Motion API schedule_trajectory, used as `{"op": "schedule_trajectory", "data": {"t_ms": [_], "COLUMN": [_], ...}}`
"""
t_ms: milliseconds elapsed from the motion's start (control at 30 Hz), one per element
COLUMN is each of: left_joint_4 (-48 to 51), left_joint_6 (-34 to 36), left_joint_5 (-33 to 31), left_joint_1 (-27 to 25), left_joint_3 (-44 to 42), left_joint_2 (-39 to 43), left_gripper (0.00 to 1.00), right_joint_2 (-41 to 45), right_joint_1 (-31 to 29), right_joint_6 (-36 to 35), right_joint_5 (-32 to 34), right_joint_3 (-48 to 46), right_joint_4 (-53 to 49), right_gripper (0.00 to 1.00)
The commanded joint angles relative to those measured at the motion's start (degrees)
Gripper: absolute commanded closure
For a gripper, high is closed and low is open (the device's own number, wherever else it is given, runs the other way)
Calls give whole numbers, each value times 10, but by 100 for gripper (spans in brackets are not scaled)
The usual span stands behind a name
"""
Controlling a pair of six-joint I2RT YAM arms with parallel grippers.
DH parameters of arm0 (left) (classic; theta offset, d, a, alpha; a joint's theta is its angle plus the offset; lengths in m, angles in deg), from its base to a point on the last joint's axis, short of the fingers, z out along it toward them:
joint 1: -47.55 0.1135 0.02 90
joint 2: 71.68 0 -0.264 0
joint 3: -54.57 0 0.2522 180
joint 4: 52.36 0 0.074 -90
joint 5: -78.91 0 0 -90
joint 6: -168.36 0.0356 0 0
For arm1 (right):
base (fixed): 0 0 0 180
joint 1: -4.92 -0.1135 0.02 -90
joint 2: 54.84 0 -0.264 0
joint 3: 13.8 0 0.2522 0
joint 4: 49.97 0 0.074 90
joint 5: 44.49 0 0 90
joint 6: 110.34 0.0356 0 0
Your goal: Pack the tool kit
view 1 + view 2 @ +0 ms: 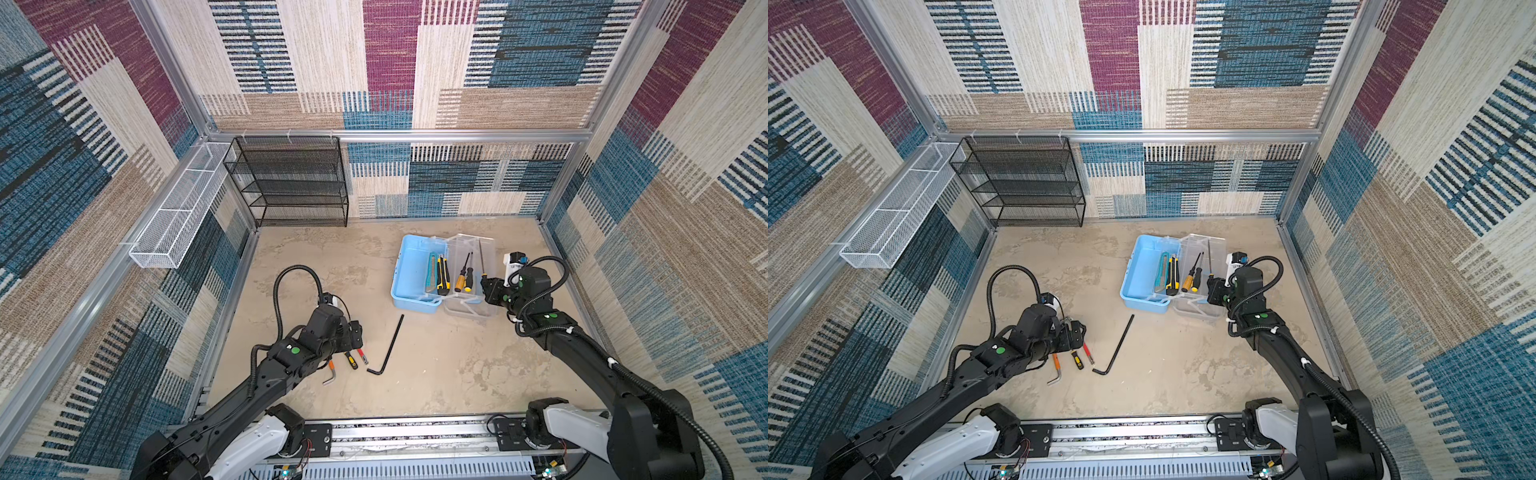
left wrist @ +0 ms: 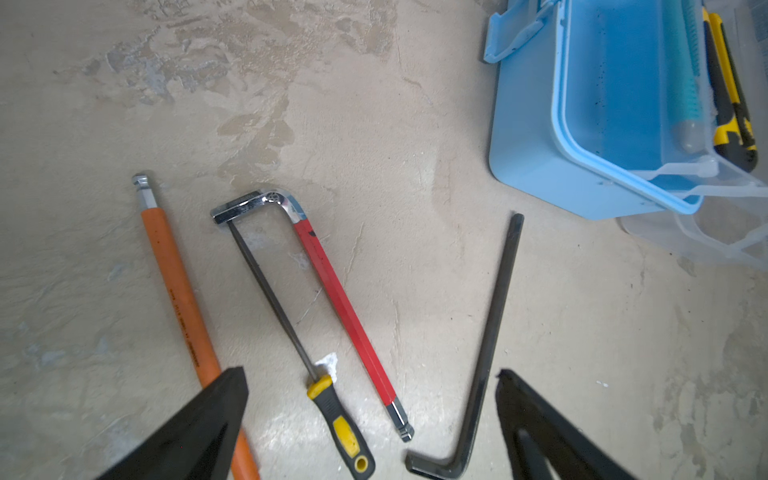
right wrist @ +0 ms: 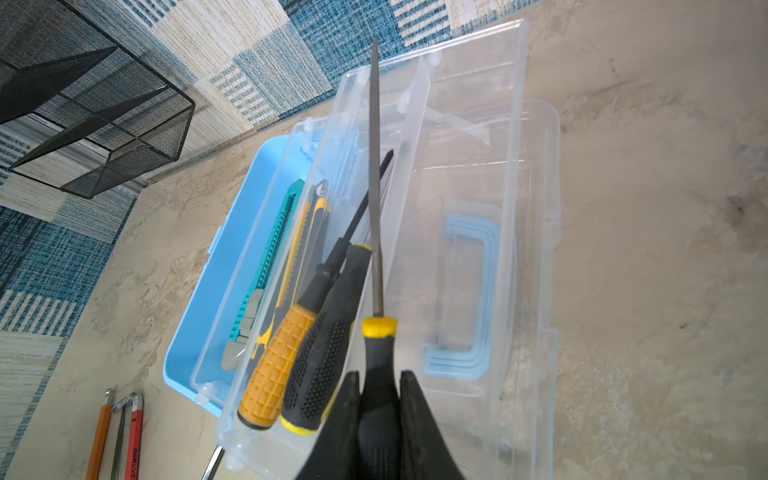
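Beige mottled surface (image 1: 436, 374), patchwork carpet walls (image 1: 390, 62)

High stereo overviews plus close downward wrist views, blue box (image 1: 411, 268) common to all.

A black mesh rack (image 1: 291, 183) stood against the back wall (image 1: 457, 187) at eleven o'clock of the beige floor (image 1: 332, 257). At ten o'clock a white wire basket (image 1: 174, 216) hung along the left aluminium frame (image 1: 95, 286), its far end just beside the rack. Blue, maroon and tan carpet (image 1: 390, 50) covered the walls. A metal track (image 1: 415, 434) crossed at six o'clock.
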Motion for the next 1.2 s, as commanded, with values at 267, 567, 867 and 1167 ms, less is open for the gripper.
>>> {"op": "schedule_trajectory", "data": {"t_ms": [267,567,867,1167], "left_joint_4": [26,44,93,106], "left_joint_6": [6,2,-27,-53], "left_joint_5": [-12,-15,-20,-10], "left_joint_1": [-1,0,-5,-31], "left_joint_3": [-1,-1,-4,-8], "left_joint_2": [5,3,4,-29], "left_gripper": [3,4,4,18], "right_joint_2": [-10,22,66,77], "right_joint_1": [1,1,1,1], "right_joint_6": [19,7,-25,-28], "right_joint_5": [3,14,36,50], "right_joint_3": [13,5,-20,-41], "right_joint_4": [-9,-2,1,23], "right_gripper": [69,54,22,15]}}
